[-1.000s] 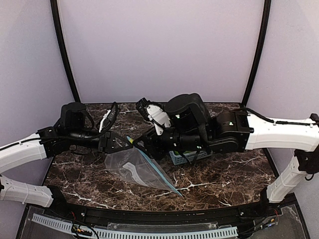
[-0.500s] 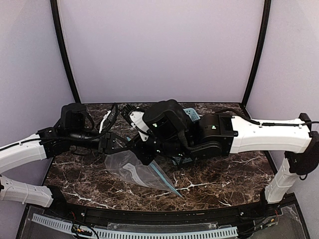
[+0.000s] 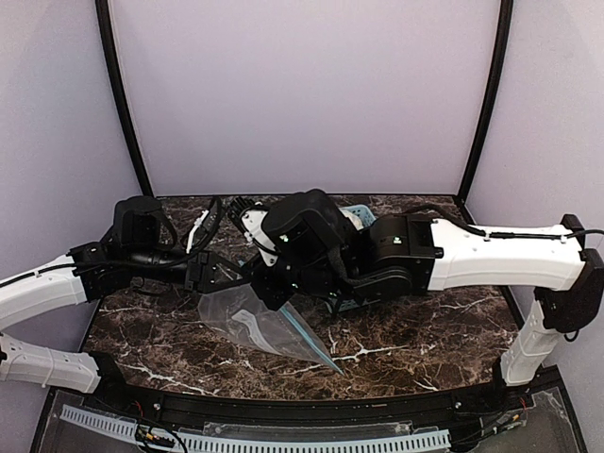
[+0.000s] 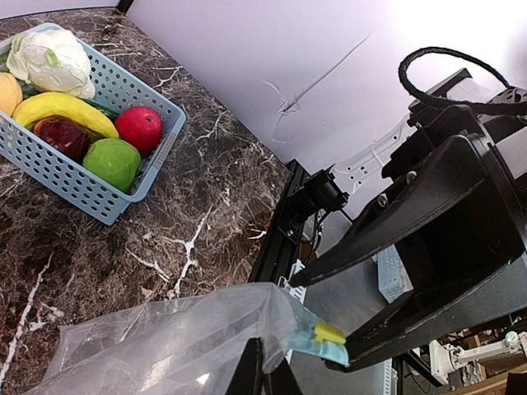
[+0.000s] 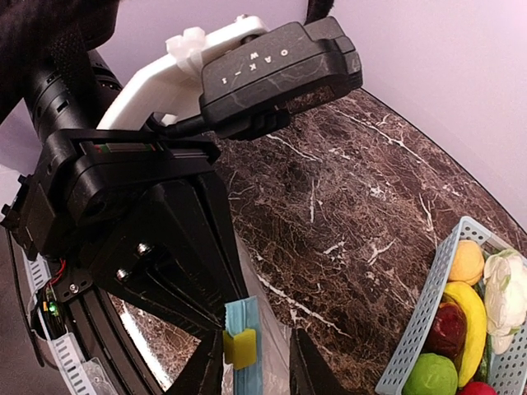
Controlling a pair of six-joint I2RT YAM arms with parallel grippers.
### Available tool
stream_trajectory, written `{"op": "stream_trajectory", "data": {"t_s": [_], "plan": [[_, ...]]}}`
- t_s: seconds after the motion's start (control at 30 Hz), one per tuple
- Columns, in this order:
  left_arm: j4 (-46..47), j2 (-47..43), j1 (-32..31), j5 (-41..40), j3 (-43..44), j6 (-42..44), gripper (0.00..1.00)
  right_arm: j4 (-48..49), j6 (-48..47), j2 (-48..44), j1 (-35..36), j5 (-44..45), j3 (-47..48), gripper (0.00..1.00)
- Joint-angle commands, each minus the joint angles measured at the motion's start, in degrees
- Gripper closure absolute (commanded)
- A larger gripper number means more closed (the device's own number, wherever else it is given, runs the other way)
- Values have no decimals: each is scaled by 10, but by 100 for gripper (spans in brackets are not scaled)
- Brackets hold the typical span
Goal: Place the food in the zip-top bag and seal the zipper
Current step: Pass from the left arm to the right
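Right hand (image 5: 257,368), fingers narrowly apart, straddles the thin teal zipper (image 5: 247,321) and its yellow clip (image 5: 240,347). Left hand (image 4: 262,374) is clamped on the crinkly clear zip-top bag (image 3: 260,321) at the middle of the marbled desk (image 3: 425,340). In the left wrist view, the food (image 4: 62,107) fills a light blue lattice basket (image 4: 123,177) at 10 o'clock. A black camera housing (image 5: 280,66) reads "OAK-1".

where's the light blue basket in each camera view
top external: mid-table, mostly hidden behind the right arm; only a sliver of the basket shows.
left wrist: upper left, the basket cut by the left edge.
right wrist: bottom right corner, the basket cut by the frame.
shared landmark: the teal zipper on the zip-top bag.
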Motion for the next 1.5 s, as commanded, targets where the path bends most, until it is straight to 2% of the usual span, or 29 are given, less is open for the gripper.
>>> {"op": "stream_trajectory", "data": {"t_s": [0.0, 0.17, 0.57, 0.9, 1.1, 1.17, 1.2, 1.33, 1.47], "plan": [[-4, -11, -3, -3, -9, -1, 99, -6, -11, 16, 8, -2, 22, 75], [-3, -9, -3, -2, -10, -1, 99, -2, -18, 22, 9, -19, 23, 76], [-4, -9, -3, -1, -9, 0, 99, -13, 1, 24, 9, 45, 28, 82], [-4, -9, -3, -2, -10, 0, 99, -12, 7, 17, 9, 59, 23, 87], [-4, -10, -3, -1, -10, 1, 99, -8, 13, 12, 9, 46, 17, 97], [-4, -13, -3, -2, -9, 3, 94, 0, 14, 5, 8, 33, 7, 100], [-3, -15, -3, -2, -10, 3, 82, 6, 15, 1, 6, 25, 0, 100], [-7, -25, -3, -1, -6, 10, 62, 36, 23, -26, -2, -9, -36, 100], [-10, -34, -3, -8, -1, 16, 53, 82, 24, -62, -16, -66, -83, 100]]}}
